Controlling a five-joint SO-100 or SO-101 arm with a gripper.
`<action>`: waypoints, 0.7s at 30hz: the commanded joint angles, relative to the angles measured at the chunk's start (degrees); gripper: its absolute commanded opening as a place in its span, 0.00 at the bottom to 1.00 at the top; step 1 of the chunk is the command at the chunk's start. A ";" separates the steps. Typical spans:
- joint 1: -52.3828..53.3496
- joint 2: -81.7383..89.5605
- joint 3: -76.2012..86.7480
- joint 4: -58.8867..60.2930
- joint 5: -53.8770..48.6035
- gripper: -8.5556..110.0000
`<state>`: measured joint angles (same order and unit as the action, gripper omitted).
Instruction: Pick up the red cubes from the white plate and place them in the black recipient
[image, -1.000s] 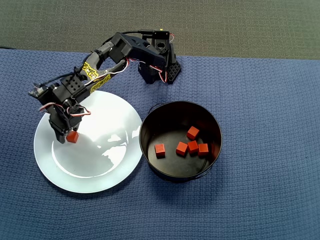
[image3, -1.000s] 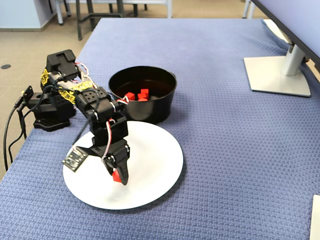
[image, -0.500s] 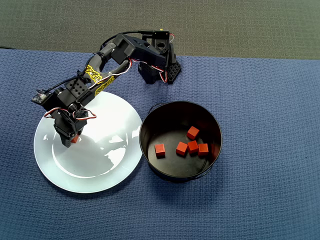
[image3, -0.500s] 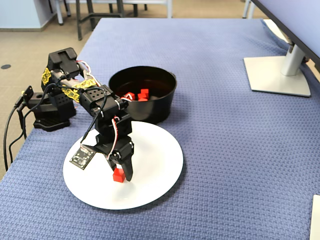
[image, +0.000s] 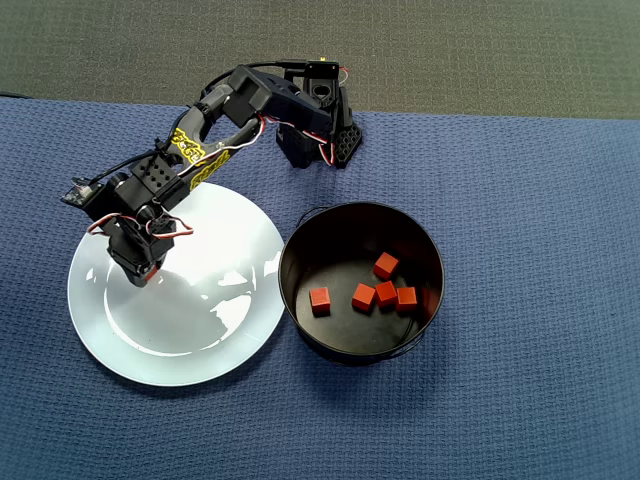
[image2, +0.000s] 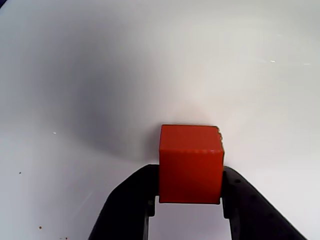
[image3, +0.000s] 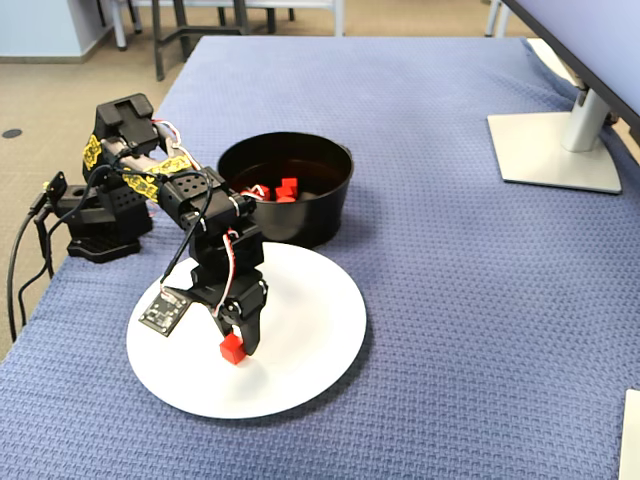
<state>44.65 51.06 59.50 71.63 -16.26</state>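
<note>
My gripper (image2: 190, 176) is shut on one red cube (image2: 190, 162), with a black finger pressed against each side of it. It stands low over the white plate (image2: 100, 75), and I cannot tell whether the cube touches the plate. In the fixed view the cube (image3: 232, 348) sits at the gripper's (image3: 240, 343) tip, over the plate's (image3: 310, 330) near left part. In the overhead view the gripper (image: 145, 275) covers the cube over the plate's (image: 200, 340) left side. Several red cubes (image: 363, 296) lie inside the black recipient (image: 284, 270) right of the plate.
The arm's base (image: 320, 140) stands behind the plate and pot on the blue cloth (image: 540, 200). A monitor stand (image3: 555, 150) is at the far right in the fixed view. The table's left edge runs near the base (image3: 105, 225).
</note>
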 joint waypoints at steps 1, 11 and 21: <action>0.79 8.00 -0.35 0.44 0.18 0.07; -4.75 32.61 2.46 6.33 6.94 0.07; -28.04 64.51 20.21 10.90 17.67 0.07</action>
<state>25.84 104.33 76.55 80.60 -2.11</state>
